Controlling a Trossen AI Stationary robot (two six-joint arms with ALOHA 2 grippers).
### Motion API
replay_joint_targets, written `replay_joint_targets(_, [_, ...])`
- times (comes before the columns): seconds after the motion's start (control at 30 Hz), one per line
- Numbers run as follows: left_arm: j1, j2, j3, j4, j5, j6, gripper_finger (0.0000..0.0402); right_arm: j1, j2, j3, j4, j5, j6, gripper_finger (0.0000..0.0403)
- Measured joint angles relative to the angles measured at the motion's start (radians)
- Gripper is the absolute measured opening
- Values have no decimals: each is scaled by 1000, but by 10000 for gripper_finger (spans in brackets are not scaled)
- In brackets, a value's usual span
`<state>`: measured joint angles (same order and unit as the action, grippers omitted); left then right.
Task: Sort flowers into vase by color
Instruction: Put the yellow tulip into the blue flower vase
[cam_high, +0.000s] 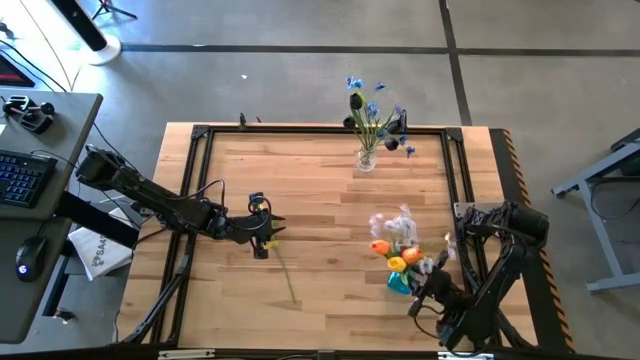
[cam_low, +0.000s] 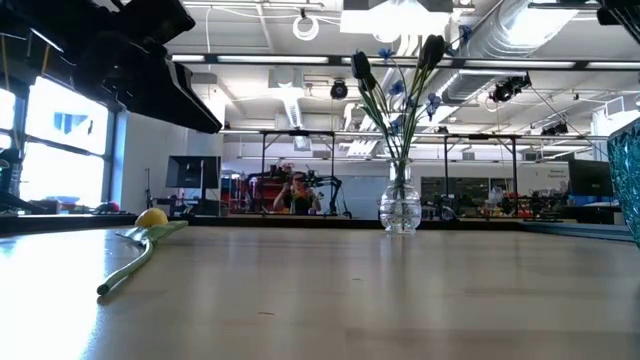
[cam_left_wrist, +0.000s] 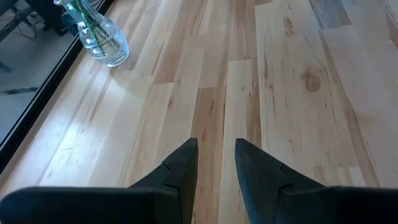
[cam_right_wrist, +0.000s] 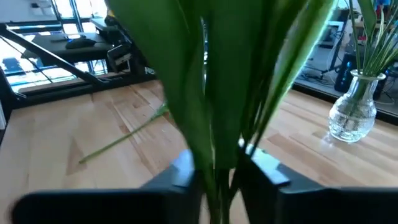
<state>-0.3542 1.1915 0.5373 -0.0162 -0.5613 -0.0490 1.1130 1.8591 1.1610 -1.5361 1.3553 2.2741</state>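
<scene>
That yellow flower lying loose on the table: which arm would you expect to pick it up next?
Probably the left. Its tool hangs open right above the yellow flower, holding nothing. The right tool is shut on a bunch of green stems over by the teal vase.

Non-task stuff, all placed off the wooden table w/ its black frame: grey desk sits just off the table's left side, w/ a keyboard and a mouse on it. White paper bag on the floor btwn desk & table. Far behind the table, 1 person sits in the room.
</scene>
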Motion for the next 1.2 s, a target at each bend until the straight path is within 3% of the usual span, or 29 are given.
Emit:
replay_joint_targets(0.1, [0, 0, 0, 0, 0, 0, 94, 2, 0, 3, 2, -31, -6, 134])
replay_joint_targets(0.27, [0, 0, 0, 3, 2, 0, 94, 37, 0, 59, -35, -177, -37, 211])
replay_joint_targets(0.47, [-8, 0, 6, 39, 40, 1, 94, 61, -36, 159, -34, -348, -176, 258])
replay_joint_targets(0.6, [-26, 0, 27, 39, 36, 7, 94, 60, -54, 230, -35, -472, -265, 263])
replay_joint_targets(0.73, [-48, 0, 46, 40, 33, 33, 94, 59, -56, 306, -5, -741, -308, 263])
replay_joint_targets(0.8, [-54, 0, 48, 38, 27, 43, 94, 59, -56, 315, 36, -827, -306, 261])
replay_joint_targets(0.97, [-55, 0, 49, 38, 27, 43, 94, 38, -56, 242, 194, -853, -335, 237])
replay_joint_targets(1.2, [-55, 0, 49, 38, 77, 60, 94, -51, -56, 90, 352, -870, -449, 174])
